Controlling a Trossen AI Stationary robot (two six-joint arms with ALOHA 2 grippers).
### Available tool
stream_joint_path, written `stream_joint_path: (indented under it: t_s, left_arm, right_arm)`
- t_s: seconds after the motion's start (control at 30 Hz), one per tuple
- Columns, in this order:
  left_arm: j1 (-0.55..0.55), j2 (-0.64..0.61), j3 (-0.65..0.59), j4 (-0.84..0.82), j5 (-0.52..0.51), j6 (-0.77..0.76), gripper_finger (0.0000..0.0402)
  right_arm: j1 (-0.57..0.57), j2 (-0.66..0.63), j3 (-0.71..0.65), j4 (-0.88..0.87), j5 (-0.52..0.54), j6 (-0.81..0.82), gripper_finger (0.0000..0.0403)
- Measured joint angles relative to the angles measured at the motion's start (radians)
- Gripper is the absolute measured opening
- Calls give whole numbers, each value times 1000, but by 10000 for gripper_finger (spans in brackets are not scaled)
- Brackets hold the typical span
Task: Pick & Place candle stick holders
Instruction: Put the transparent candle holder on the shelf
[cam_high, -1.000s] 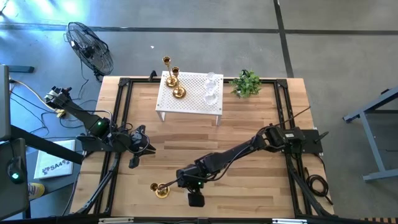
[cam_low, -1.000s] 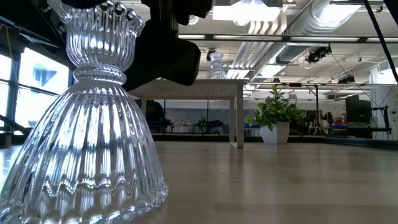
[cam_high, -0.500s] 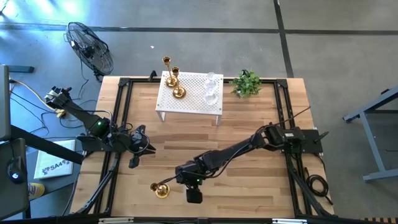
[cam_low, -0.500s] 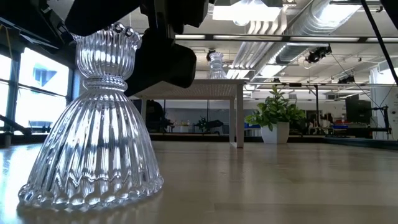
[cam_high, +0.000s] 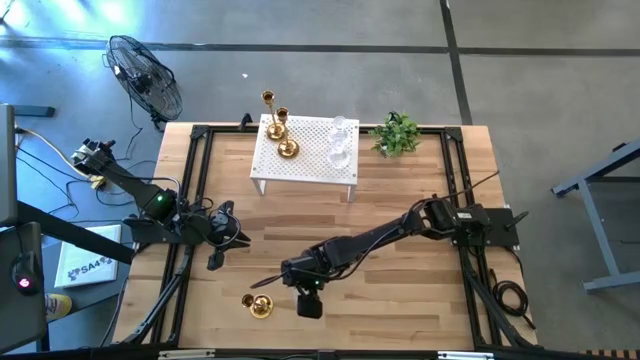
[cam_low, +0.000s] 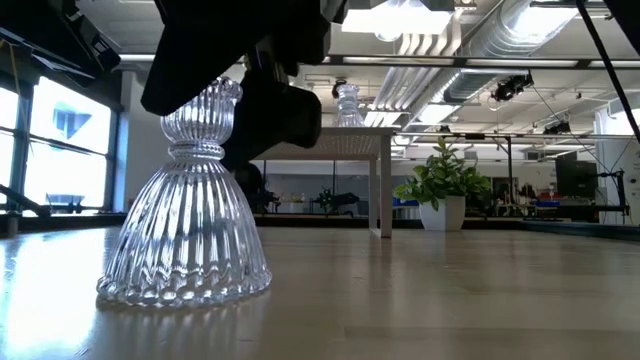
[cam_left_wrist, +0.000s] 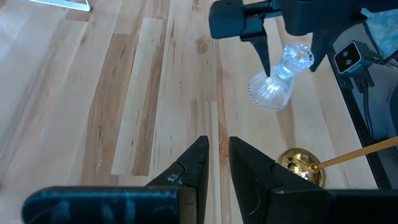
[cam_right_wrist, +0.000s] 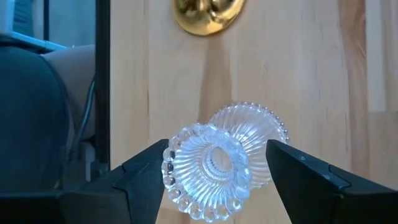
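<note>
A clear ribbed glass candle holder (cam_low: 188, 220) stands on its flared base on the wooden table, near the front edge. My right gripper (cam_high: 300, 278) is over it, partly open around its upper part; it also shows in the right wrist view (cam_right_wrist: 208, 168). A gold holder (cam_high: 259, 304) is on the table just left of it, and shows in the left wrist view (cam_left_wrist: 298, 167). My left gripper (cam_left_wrist: 219, 163) is partly open and empty at the table's left side (cam_high: 225, 240). My right gripper is open around the glass holder's top cup (cam_right_wrist: 186, 155) and the narrow neck (cam_left_wrist: 273, 76) below it, one finger on each side. The fingers (cam_left_wrist: 264, 53) come from above, pointing down. The holder is upright, its base (cam_low: 185, 290) level at the tabletop.
A small white perforated stand (cam_high: 305, 165) at the far middle carries two gold holders (cam_high: 287, 148) and two glass ones (cam_high: 340, 130). A potted plant (cam_high: 397, 133) stands right of it. Black frame rails (cam_high: 195, 190) run along the table's sides.
My right gripper has gone toward the table's far edge and a little left, moving the glass holder along. The holder has drawn away from the low camera. Half a second ago its base was tilted; now it is level on the table.
</note>
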Motion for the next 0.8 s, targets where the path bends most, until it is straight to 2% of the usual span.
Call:
stream_joint_path:
  t_s: [0.2, 0.6, 0.8]
  left_arm:
    - [0, 0, 0, 0, 0, 0, 60]
    - [0, 0, 0, -1, 0, 0, 60]
    - [0, 0, 0, -1, 0, 0, 60]
  right_arm:
    - [-5, 0, 0, -15, 9, -1, 253]
    - [-17, -4, 3, -13, 23, -14, 174]
    - [-17, -5, 3, -14, 28, -35, 162]
